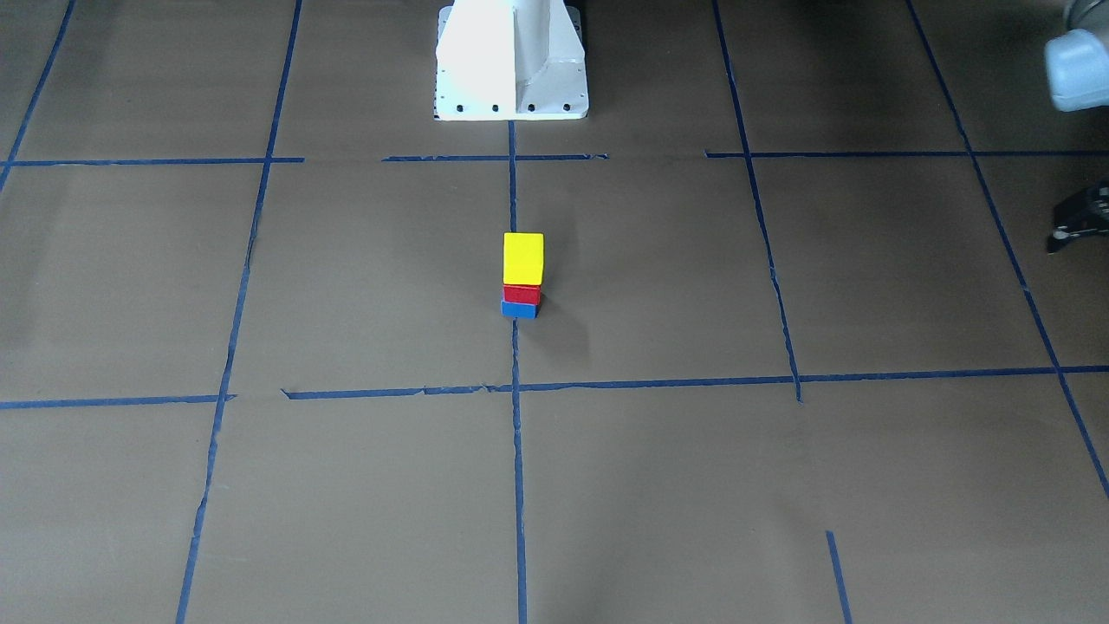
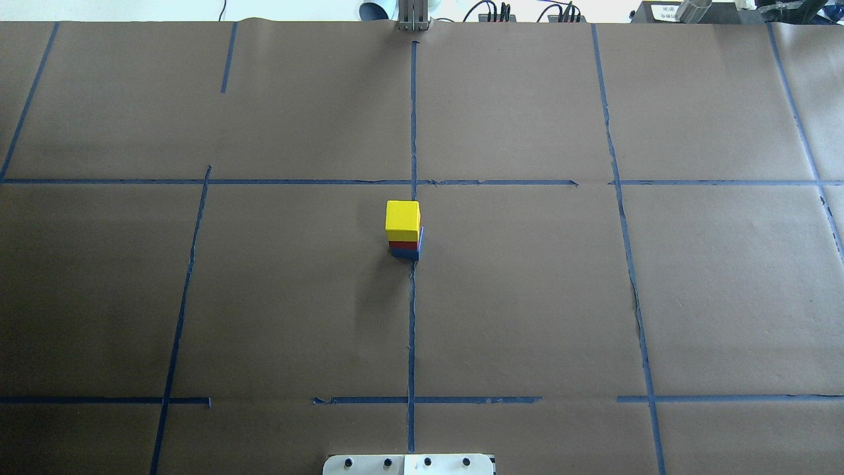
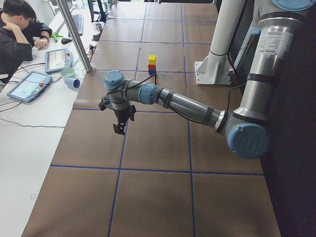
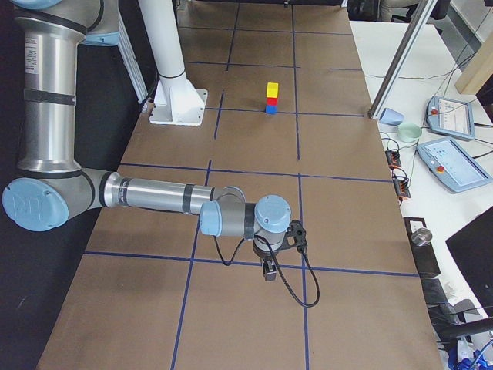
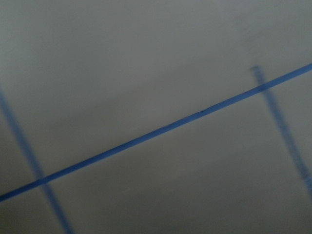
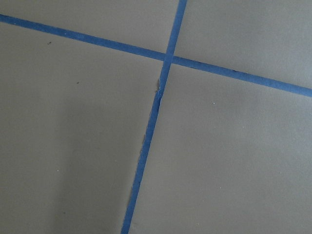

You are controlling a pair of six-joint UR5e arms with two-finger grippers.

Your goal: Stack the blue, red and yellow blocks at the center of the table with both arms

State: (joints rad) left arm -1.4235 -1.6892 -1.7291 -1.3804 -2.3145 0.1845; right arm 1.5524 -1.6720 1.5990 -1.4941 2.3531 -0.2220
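A yellow block [image 1: 523, 258] sits on a red block [image 1: 522, 295], which sits on a blue block [image 1: 518, 309], as one upright stack on the table's centre line. The stack also shows in the overhead view [image 2: 402, 220]. No gripper touches it. My left gripper [image 3: 118, 129] hangs over the table far from the stack, toward my left end; only a dark part of it [image 1: 1079, 221] shows at the front view's right edge, and it is open. My right gripper [image 4: 270, 271] hangs over the table's right end; I cannot tell its state. Both wrist views show only brown paper and blue tape.
The robot's white base [image 1: 511, 61] stands behind the stack. Blue tape lines [image 2: 412, 316] grid the brown paper. Beyond the far edge are a metal post [image 3: 74, 37], tablets [image 3: 27, 85], a cup [image 3: 72, 83] and a seated operator [image 3: 17, 29].
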